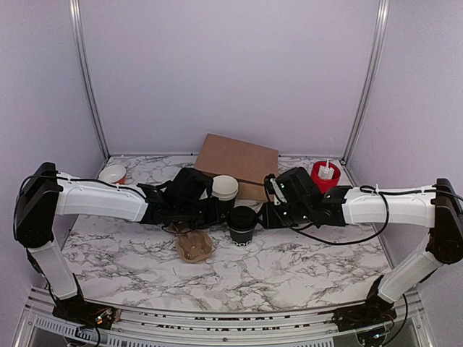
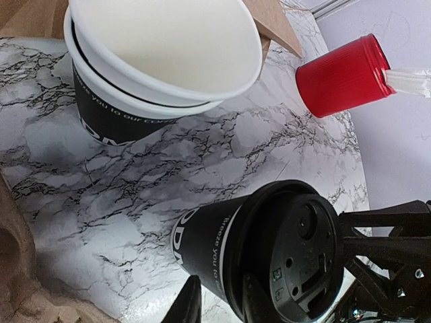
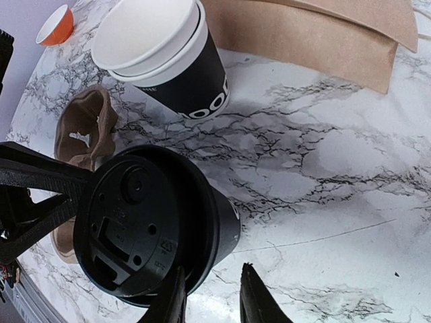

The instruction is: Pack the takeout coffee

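Both pairs of jaws stand apart, clamped on nothing. From above, the left arm [image 1: 101, 199] and right arm [image 1: 383, 206] reach inward over a marble surface [image 1: 304, 267] and meet at the takeout coffee [image 1: 242, 225]. It stands upright mid-surface with its lid on, just in front of a stack of lidless cups [image 1: 224, 189]. A brown pulp carrier [image 1: 194, 246] lies near its left with no cup in it, and a brown paper bag [image 1: 239, 163] lies behind. The cup looks capped, but packing appears not yet begun. The left wrist view shows the left fingertips [image 2: 188, 304] parted, with one crossing in front of the cup's wall; contact cannot be told. The cup is black paper with white lettering and a thin white line under its round black plastic lid. The right wrist view shows the right fingertips [image 3: 252, 299] parted beside the cup, one at the lid's rim. The lid's moulded top shows a small sip opening.
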